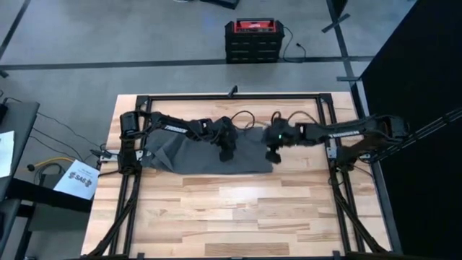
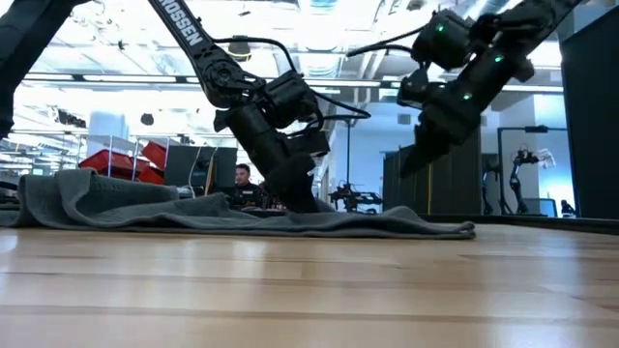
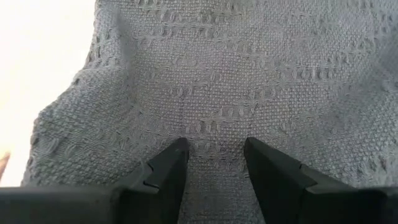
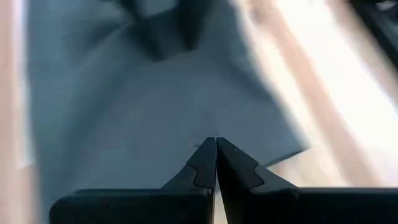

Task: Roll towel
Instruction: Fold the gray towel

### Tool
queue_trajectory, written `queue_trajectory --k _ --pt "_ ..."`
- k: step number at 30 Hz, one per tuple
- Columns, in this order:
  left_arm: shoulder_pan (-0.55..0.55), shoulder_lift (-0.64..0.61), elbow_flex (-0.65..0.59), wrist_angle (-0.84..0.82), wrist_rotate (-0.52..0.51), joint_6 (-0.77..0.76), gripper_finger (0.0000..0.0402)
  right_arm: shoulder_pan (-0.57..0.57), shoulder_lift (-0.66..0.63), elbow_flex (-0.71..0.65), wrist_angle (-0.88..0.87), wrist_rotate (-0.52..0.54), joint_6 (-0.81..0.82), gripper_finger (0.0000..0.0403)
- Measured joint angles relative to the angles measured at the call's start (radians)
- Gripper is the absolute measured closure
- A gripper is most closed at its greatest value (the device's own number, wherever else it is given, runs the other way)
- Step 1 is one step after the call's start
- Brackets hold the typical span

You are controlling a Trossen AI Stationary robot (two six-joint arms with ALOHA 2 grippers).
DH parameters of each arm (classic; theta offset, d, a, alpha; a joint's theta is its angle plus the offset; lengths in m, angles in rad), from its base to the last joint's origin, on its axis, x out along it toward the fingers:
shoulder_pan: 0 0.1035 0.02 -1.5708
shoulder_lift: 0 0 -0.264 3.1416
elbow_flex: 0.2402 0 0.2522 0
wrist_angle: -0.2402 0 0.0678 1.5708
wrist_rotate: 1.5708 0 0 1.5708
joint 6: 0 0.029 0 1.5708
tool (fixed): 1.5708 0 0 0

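The towel (image 1: pixel 198 153) lay spread flat on the far half of the table (image 1: pixel 238 217), w/ a bunched fold at its far-left part. The left gripper (image 1: pixel 227 154) was down on the cloth near the towel's middle, fingers (image 3: pixel 163 173) a narrow way apart and pressed to the weave, nothing pinched between them. The right gripper (image 1: pixel 273 155) hung above the towel's right edge; in its wrist view the fingers (image 4: pixel 205 163) met tip to tip, holding nothing.

Step in hand, as a judgement: getting a first grip to start the roll. To do it well the left gripper probably needed an edge rather than mid-cloth, since a flat pinch there would only raise a ridge. The right gripper would have to spread before dropping to the right edge, then both should take the same edge, level w/ each other, so the roll starts straight. The bunched left part likely wanted smoothing first, or the roll would go lopsided.

Hard to make out: in the high view both arms covered the towel's far-middle area, so the far edge there couldn't be traced. The low view showed the right gripper clear of the cloth, but whether the left fingertips dug in or just rested wasn't clear. The right wrist view was blurred; the dark shape far off in it couldn't be made out for sure.
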Motion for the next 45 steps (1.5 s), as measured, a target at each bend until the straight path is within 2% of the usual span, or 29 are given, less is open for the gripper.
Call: queue_trajectory --k 4,7,12,16,22,24,25,28,31,34,38,41,45 --pt "-0.009 0.000 0.000 0.000 0.004 -0.002 0.0249 -0.072 0.118 -0.014 0.045 -0.035 -0.036 0.0403" --pt "-0.009 0.000 0.000 -0.001 0.003 -0.004 0.0249 -0.069 0.222 -0.030 0.197 -0.074 -0.049 0.0403" --pt "-0.009 0.000 0.000 -0.008 0.003 -0.017 0.0249 -0.049 0.339 -0.045 0.377 -0.047 -0.064 0.0403" --pt "-0.008 -0.001 0.003 -0.035 -0.017 -0.019 0.0249 -0.049 0.308 -0.047 0.319 0.010 -0.091 0.0403" --pt "-0.002 -0.002 0.003 -0.046 -0.017 -0.021 0.0249 -0.104 0.136 -0.052 0.200 0.018 -0.193 0.0403" --pt "-0.004 -0.002 0.003 -0.048 -0.020 -0.029 0.0249 -0.132 0.091 -0.060 0.207 -0.016 -0.220 0.0403" --pt "-0.008 -0.002 0.003 -0.048 -0.023 -0.034 0.0249 -0.146 0.079 -0.068 0.216 -0.073 -0.228 0.0403" --pt "-0.020 -0.003 0.003 -0.049 -0.034 -0.051 0.0249 -0.173 0.084 -0.106 0.275 -0.278 -0.199 0.0403" --pt "-0.033 -0.003 0.003 -0.036 -0.039 -0.070 0.0249 -0.156 0.144 -0.177 0.428 -0.360 -0.154 0.0403" --pt "-0.046 -0.002 0.001 -0.016 -0.037 -0.071 0.0249 -0.120 0.257 -0.240 0.641 -0.377 -0.127 0.0403" --pt "-0.050 -0.008 0.000 -0.014 -0.030 -0.072 0.0249 -0.093 0.371 -0.258 0.818 -0.390 -0.116 0.0403" --pt "-0.050 -0.031 -0.002 -0.023 -0.031 -0.071 0.0249 -0.080 0.349 -0.262 0.820 -0.378 -0.116 0.0403" --pt "-0.048 -0.089 0.001 -0.013 -0.030 -0.069 0.0249 -0.051 0.230 -0.264 0.817 -0.365 -0.148 0.0403"
